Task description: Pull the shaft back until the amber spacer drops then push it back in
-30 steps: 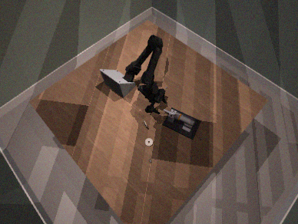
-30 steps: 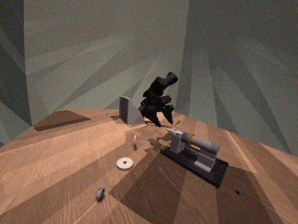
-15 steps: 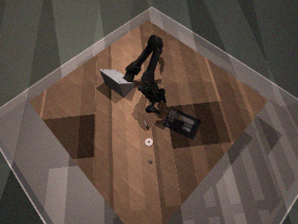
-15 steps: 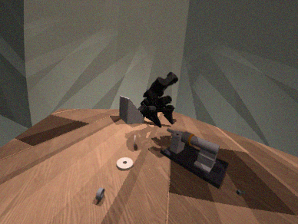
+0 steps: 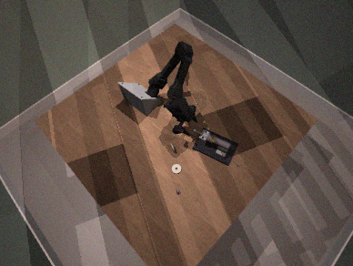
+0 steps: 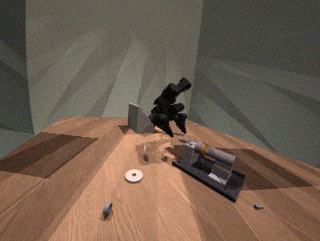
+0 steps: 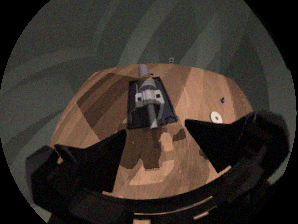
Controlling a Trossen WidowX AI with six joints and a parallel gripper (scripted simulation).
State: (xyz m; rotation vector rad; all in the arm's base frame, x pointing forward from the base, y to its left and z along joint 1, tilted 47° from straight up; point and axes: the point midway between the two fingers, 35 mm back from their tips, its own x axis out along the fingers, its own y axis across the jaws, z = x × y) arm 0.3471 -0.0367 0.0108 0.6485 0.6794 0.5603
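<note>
While your pincer (image 5: 187, 125) (image 6: 179, 134) (image 7: 156, 127) stands wide and empty, the shaft (image 5: 196, 131) (image 6: 184, 141) (image 7: 152, 116) points its bare end toward you from twelve o'clock in the wrist view. Grip that end squarely; it looks stiff, perhaps slippery, so draw gently.

The amber spacer (image 7: 150, 77) is a blurred sliver near the wrist frame's upper center, mostly hidden by the parts before it. A grey piece (image 6: 258, 206) at the exterior frame's lower right is too small to identify. Black gripper parts (image 7: 90, 167) run off the wrist frame's bottom edge.
</note>
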